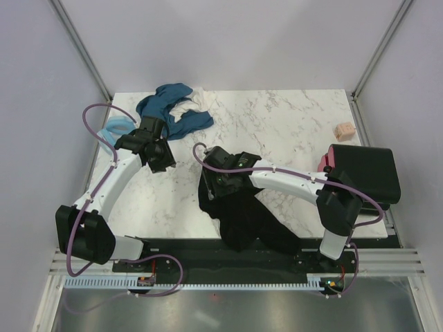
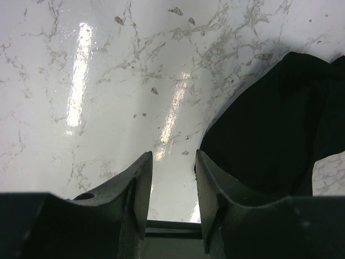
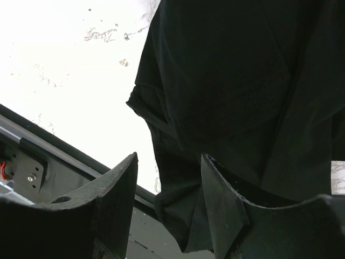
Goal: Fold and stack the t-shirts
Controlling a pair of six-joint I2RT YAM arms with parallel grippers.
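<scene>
Top external: one tabletop [image 1: 291,131], one crumpled black t-shirt [image 1: 252,221] draping its near edge, one folded black pile [image 1: 367,173] at right, count unclear, one teal-blue shirt [image 1: 169,104] far-left, one pink cloth [image 1: 323,163] mostly hidden. Left fingers [image 2: 141,178] and right fingers [image 3: 121,183] gape, empty.

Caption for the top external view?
Left gripper hangs open over marble table; right gripper open above a crumpled black t-shirt at the near edge.
</scene>
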